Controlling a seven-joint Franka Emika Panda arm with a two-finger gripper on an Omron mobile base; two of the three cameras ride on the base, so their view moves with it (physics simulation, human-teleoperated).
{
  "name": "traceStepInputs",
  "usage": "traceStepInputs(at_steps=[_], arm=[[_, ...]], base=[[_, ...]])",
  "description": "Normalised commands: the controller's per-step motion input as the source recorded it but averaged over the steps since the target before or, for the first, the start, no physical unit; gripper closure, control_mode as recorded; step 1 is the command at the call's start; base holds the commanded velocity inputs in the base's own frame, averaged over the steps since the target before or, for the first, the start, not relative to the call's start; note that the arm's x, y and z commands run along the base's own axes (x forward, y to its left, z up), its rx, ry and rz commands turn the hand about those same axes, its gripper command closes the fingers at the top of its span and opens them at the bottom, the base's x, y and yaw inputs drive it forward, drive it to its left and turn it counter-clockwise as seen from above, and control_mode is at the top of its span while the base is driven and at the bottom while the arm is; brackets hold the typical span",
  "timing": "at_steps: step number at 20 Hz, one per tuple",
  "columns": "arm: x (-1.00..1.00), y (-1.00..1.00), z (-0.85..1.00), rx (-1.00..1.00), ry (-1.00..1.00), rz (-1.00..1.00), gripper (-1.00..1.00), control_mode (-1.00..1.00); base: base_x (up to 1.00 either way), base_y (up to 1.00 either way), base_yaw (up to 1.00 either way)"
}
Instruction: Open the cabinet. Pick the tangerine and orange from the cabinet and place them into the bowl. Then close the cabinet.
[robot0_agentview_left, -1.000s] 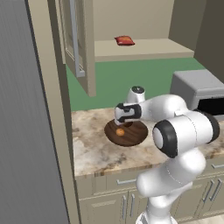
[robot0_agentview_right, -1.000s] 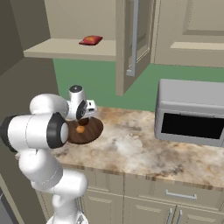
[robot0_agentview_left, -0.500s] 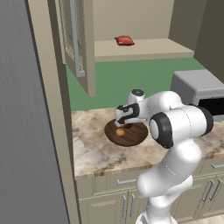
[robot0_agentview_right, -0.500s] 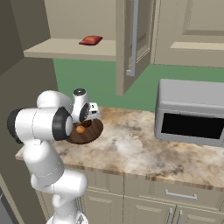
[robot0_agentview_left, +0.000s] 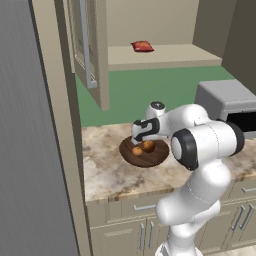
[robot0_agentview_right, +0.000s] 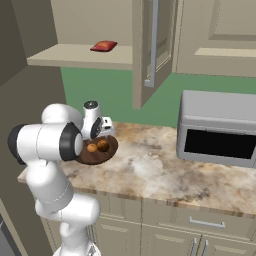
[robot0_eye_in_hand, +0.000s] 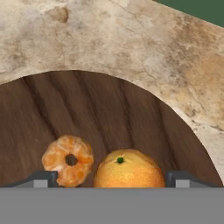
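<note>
Dark grained wood bowl (robot0_eye_in_hand: 109, 113) cradles round orange (robot0_eye_in_hand: 129, 169) beside lobed tangerine (robot0_eye_in_hand: 68, 159).

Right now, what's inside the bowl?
The bowl holds the tangerine and the orange, side by side. The open gripper straddles them; their undersides and the bowl's near rim are hidden.

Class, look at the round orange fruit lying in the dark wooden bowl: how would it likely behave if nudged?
The round orange fruit has a smooth, near-spherical shape, so it would probably roll. The dark wooden bowl looks shallow, with a curved rim that should keep it in. It lies beside the small tangerine, which it would likely bump.
</note>
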Motion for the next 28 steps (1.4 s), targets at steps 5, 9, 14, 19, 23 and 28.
traceStepInputs(at_steps=[5,9,14,19,23,28], arm=[[0.00,0.00,0.22,0.00,-0.01,0.00,-1.00,-1.00],[-0.26,0.00,0.81,0.00,-0.13,0.00,-1.00,-1.00],[-0.58,0.00,1.00,0.00,-0.26,0.00,-1.00,-1.00],[-0.70,0.00,1.00,0.00,-0.32,0.00,-1.00,-1.00],[-0.76,0.00,1.00,0.01,-0.35,0.00,-1.00,-1.00],[-0.87,0.00,1.00,0.01,-0.42,0.00,-1.00,-1.00]], base=[[0.00,0.00,0.00],[0.00,0.00,0.00],[0.00,0.00,0.00],[0.00,0.00,0.00],[0.00,0.00,0.00],[0.00,0.00,0.00]])
